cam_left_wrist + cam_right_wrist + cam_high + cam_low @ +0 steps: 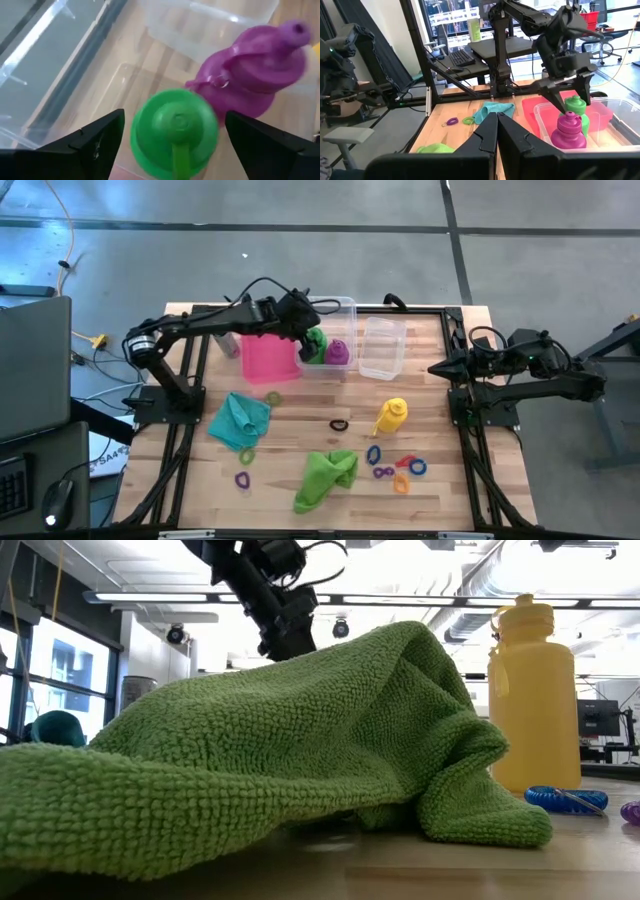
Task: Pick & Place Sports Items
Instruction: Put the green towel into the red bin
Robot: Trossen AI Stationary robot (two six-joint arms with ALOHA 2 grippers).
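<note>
a lime green cloth (270, 740) fills the low view, a yellow bottle (533, 700) behind it. the left gripper (170, 137) hangs wide open, holding nothing, around the green bottle (174, 131) standing beside the purple bottle (255, 65) in a clear bin (345, 308). the right gripper (496, 127) rests closed at the table's right edge.

Left gripper's clearance inside the clear bin

The left gripper (170, 137) stands wide around the green bottle (174, 131), gaps either side; the purple bottle (255, 70) crowds one finger, and clear bin (345, 306) walls enclose both.
</note>
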